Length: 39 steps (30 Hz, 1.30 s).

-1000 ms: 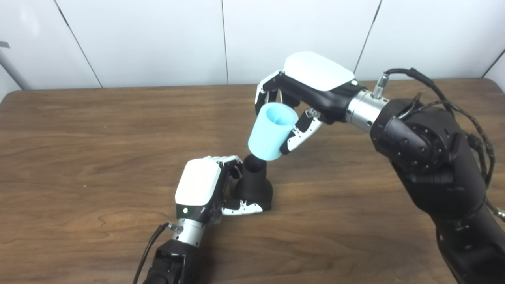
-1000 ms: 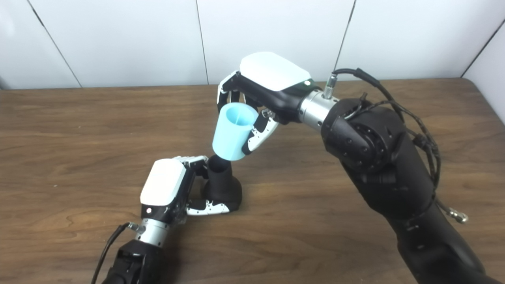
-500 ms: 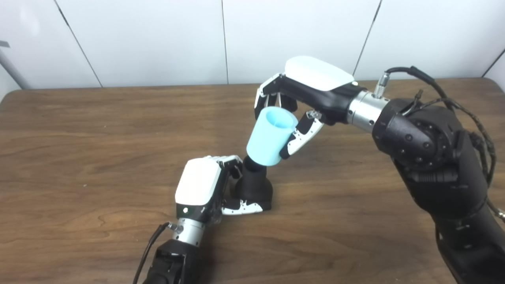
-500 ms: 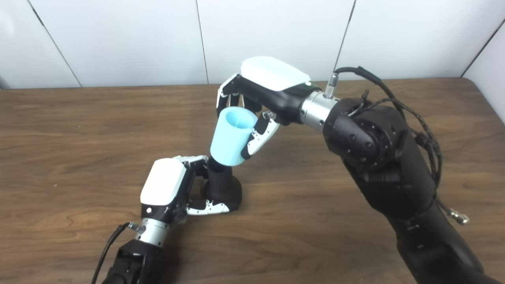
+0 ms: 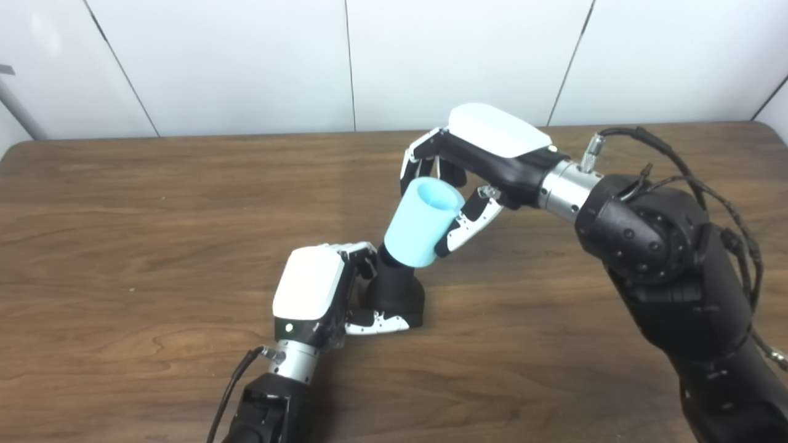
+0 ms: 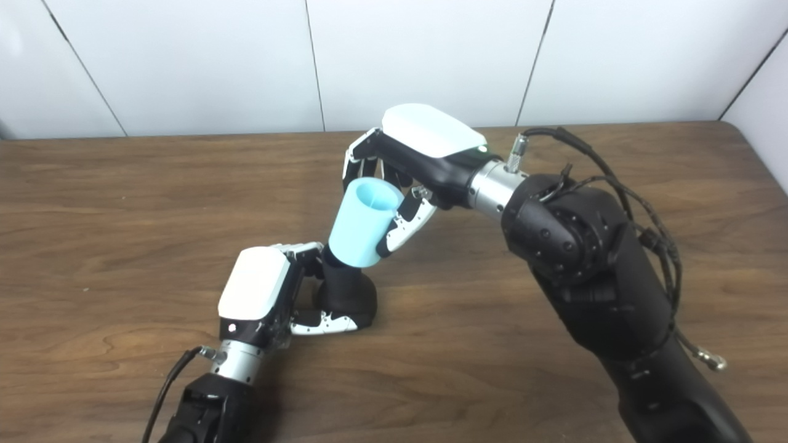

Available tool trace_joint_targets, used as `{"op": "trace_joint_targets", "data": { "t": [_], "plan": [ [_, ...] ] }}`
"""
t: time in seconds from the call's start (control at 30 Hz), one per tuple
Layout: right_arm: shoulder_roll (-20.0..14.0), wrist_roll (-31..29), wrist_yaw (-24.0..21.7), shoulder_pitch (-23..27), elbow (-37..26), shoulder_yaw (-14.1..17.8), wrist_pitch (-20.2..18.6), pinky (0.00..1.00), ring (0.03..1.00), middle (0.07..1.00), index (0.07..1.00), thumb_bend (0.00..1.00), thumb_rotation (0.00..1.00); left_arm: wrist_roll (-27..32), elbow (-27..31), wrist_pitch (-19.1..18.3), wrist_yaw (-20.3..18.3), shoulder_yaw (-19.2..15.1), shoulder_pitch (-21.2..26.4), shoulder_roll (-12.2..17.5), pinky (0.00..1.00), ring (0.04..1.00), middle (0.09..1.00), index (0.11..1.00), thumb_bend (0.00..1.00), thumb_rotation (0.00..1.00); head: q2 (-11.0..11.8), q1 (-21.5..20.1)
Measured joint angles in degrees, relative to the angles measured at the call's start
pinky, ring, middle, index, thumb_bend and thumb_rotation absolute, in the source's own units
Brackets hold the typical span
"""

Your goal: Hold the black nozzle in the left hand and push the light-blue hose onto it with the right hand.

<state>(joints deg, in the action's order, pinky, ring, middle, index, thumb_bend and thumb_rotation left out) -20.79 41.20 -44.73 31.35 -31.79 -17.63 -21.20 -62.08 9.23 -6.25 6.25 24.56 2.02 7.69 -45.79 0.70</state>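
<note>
Left hand grasping black nozzle upright on tabletop; right hand grasping tilted light-blue hose, lower end over nozzle top.

Bare table all round; nozzle hemmed by both hands.

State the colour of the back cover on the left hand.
White, on the left hand; clearest in the left eye view.
</note>
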Motion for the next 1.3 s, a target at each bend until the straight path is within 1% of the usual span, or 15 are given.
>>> {"op": "trace_joint_targets", "data": {
  "t": [0.17,0.33,0.47,0.6,0.73,0.8,0.97,1.07,1.13,1.2,1.3],
  "plan": [
    [0.3,0.47,0.24,-0.47,0.34,-0.03,0.01,0.33,0.371,0.503,0.51,0.52,0.0,-0.27,0.04,-0.15,0.0,-0.01,-0.02,0.01,0.6,0.52,0.491,0.482,0.53,0.0,-0.35,-0.26],
    [1.19,0.11,0.44,-0.8,0.41,0.39,-0.22,0.35,0.378,0.506,0.504,0.52,0.0,-0.38,0.04,-0.26,0.0,0.0,-0.02,-0.03,0.6,0.521,0.493,0.481,0.53,0.0,-0.53,-0.18],
    [2.11,-1.5,0.44,-1.42,0.39,0.92,-1.3,0.35,0.379,0.502,0.505,0.52,0.0,-0.4,0.04,-0.51,0.0,0.06,-0.01,-0.18,0.59,0.517,0.49,0.483,0.53,0.0,-0.62,0.0],
    [2.24,-3.85,0.43,-1.4,0.28,1.44,-2.24,0.34,0.377,0.501,0.504,0.52,0.0,-0.42,0.04,-0.62,0.0,0.2,-0.01,-0.34,0.59,0.519,0.483,0.485,0.53,0.0,-0.62,0.26],
    [2.12,-4.41,0.09,-1.28,-1.38,1.84,-4.33,0.36,0.381,0.504,0.507,0.52,0.0,-0.42,0.04,-0.64,0.0,0.22,-0.01,-0.36,0.6,0.521,0.482,0.485,0.53,0.0,-0.62,0.26],
    [1.97,-4.83,-0.06,-0.82,-2.29,1.98,-4.6,0.35,0.375,0.506,0.506,0.52,0.0,-0.42,0.03,-0.67,0.0,0.25,-0.02,-0.38,0.6,0.528,0.488,0.483,0.53,0.0,-0.62,0.18],
    [1.86,-5.88,-0.07,0.44,-2.42,1.94,-4.44,0.33,0.372,0.505,0.519,0.51,0.0,-0.53,0.01,-1.0,-0.02,0.56,0.0,-0.67,0.63,0.552,0.495,0.481,0.53,0.0,-0.62,0.26],
    [1.85,-5.74,-0.07,0.63,-2.42,1.83,-4.56,0.33,0.369,0.499,0.514,0.51,0.0,-0.6,0.0,-1.2,-0.02,0.67,0.0,-0.77,0.63,0.559,0.498,0.479,0.53,0.0,-0.62,0.26],
    [1.85,-5.4,-0.12,0.62,-2.43,1.47,-5.03,0.32,0.363,0.498,0.527,0.51,0.0,-0.62,0.01,-1.41,-0.03,0.72,0.01,-0.85,0.64,0.558,0.502,0.477,0.52,0.0,-0.79,0.35],
    [1.85,-5.29,-0.28,0.61,-2.44,1.1,-5.26,0.34,0.368,0.498,0.53,0.51,0.0,-0.67,0.02,-1.56,-0.03,0.81,0.01,-0.9,0.64,0.561,0.503,0.476,0.52,0.0,-0.97,0.35],
    [1.84,-5.32,-0.31,0.5,-2.43,0.65,-4.99,0.36,0.38,0.503,0.511,0.52,0.0,-0.73,0.02,-1.67,-0.05,0.94,0.08,-0.9,0.64,0.563,0.503,0.476,0.52,0.0,-1.05,0.53]
  ]
}}
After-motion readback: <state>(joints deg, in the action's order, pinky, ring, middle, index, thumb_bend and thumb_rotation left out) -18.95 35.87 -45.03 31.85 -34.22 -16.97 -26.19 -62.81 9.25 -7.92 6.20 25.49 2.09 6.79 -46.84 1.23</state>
